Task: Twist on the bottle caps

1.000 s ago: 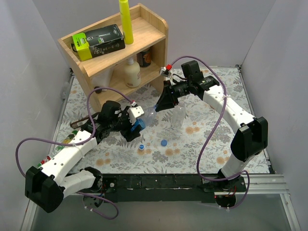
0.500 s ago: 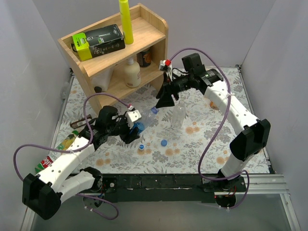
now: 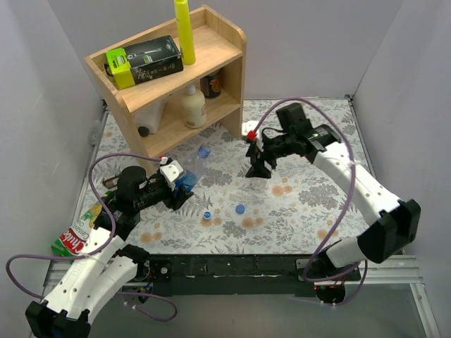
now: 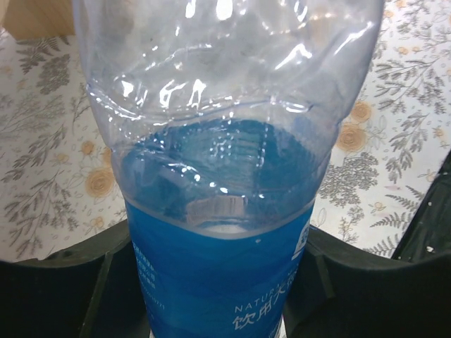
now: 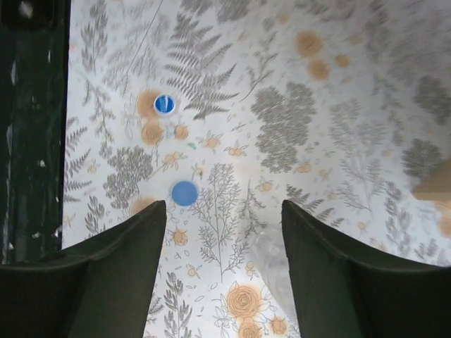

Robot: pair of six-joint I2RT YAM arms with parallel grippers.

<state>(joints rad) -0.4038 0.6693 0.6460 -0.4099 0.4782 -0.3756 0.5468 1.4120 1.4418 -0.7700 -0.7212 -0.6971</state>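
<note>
The left claw (image 3: 179, 190) is clamped on the bottle with blue label (image 4: 225, 296), its fingers (image 4: 63, 282) pressing the label band from both sides. In the top view the bottle lies tilted, its blue-tipped far end pointing up and right toward the wooden shelf (image 3: 211, 42). Whether a cap already sits on that end I cannot tell.

The right claw (image 3: 258, 167) stands wide and holds nothing, hanging just right of centre over the flowered counter (image 3: 317, 211). Through its gap the wrist view shows the blue cap (image 5: 184, 192) and the white-and-blue cap (image 5: 165, 104) lying loose and apart. From above they sit below centre, near the left claw. A faint clear shape (image 5: 273, 264) low in that wrist view may be the unlabelled bottle, but it is too dim to be sure.

Risks, as I judge them:
- **Soft wall:** the held bottle looks thin and dented, so a hard squeeze or the twist of capping could let it turn or slip in the grip.
- **Flat caps:** the caps are low, so closing fingers may skid one away instead of lifting it.
- **Crowding:** the caps lie close to the left arm, so reaching for one brings the two arms close together.

The shelf, at upper left, carries a yellow tube (image 3: 183, 28), a black-and-green box (image 3: 144, 60) and a cream lotion bottle (image 3: 194, 105), none of them in the way.
</note>
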